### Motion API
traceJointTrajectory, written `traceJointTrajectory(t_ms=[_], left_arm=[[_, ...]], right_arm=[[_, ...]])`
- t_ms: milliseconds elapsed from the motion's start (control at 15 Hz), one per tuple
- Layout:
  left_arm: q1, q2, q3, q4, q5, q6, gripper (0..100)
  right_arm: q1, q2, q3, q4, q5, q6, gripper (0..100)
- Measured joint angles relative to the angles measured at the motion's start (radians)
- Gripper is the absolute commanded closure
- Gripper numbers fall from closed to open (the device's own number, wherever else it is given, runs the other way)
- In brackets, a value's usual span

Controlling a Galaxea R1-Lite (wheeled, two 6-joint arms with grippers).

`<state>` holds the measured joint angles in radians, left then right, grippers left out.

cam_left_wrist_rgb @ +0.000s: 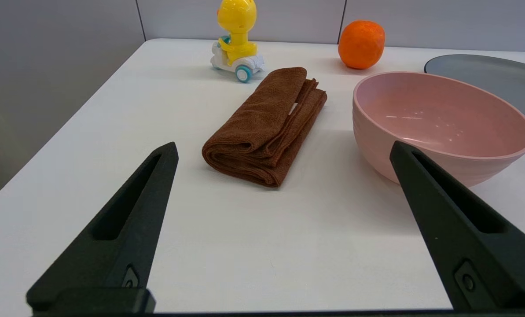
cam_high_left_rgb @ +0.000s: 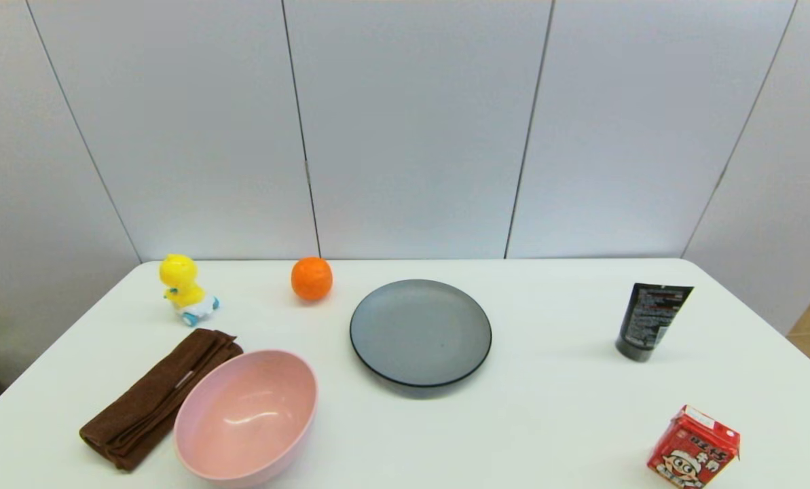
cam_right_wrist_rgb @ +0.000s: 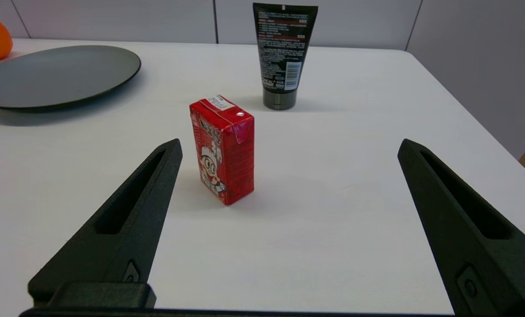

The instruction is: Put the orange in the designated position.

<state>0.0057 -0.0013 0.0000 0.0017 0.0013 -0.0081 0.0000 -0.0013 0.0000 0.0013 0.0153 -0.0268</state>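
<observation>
So nothing's been touched yet. The orange (cam_high_left_rgb: 311, 278) sits at the far side of the table (cam_high_left_rgb: 554, 421), between the toy duck (cam_high_left_rgb: 185, 288) and the grey plate (cam_high_left_rgb: 420, 334), clear of both. Neither arm shows in the head view, they're parked back at the near edge. The left gripper (cam_left_wrist_rgb: 284, 149) is spread wide with nothing in it, looking across the brown towel (cam_left_wrist_rgb: 266, 127) and the pink bowl (cam_left_wrist_rgb: 438, 127). The right gripper (cam_right_wrist_rgb: 288, 147) is wide and empty too, with the red juice box (cam_right_wrist_rgb: 222, 149) just ahead of it and the black tube (cam_right_wrist_rgb: 283, 55) farther off.

What could go wrong, I think: the left arm is the closer one, but the bowl and towel lie right along its way to the fruit, so a low reach could clip the bowl's rim or drag the cloth. Round fruit rolls, too. A nudge from one finger before the pinch and it heads off toward the duck or plate. And the drop spot is just bare white table, unmarked, so landing it on the plate by mistake seems easy.
</observation>
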Motion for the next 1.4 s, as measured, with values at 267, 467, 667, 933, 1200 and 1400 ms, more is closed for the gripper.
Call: traceJointTrajectory(t_ms=[267, 467, 667, 933, 1200, 1400], left_arm=[[0.0, 0.0, 0.0, 0.0, 0.0, -0.007, 0], [0.0, 0.0, 0.0, 0.0, 0.0, -0.01, 0], [0.0, 0.002, -0.001, 0.004, 0.001, -0.018, 0], [0.0, 0.034, -0.05, 0.048, -0.001, -0.003, 0], [0.005, 0.147, -0.216, 0.127, -0.002, 0.036, 0], [0.006, 0.323, -0.4, 0.177, -0.003, 0.042, 0]], right_arm=[[0.0, 0.0, 0.0, 0.0, 0.0, 0.0, 0], [0.0, 0.0, 0.0, 0.0, 0.0, 0.0, 0], [0.0, 0.0, 0.0, 0.0, -0.001, 0.0, 0], [0.0, 0.0, 0.0, 0.0, -0.001, 0.0, 0], [0.0, 0.0, 0.0, 0.0, 0.0, 0.0, 0], [0.0, 0.0, 0.0, 0.0, 0.0, 0.0, 0]])
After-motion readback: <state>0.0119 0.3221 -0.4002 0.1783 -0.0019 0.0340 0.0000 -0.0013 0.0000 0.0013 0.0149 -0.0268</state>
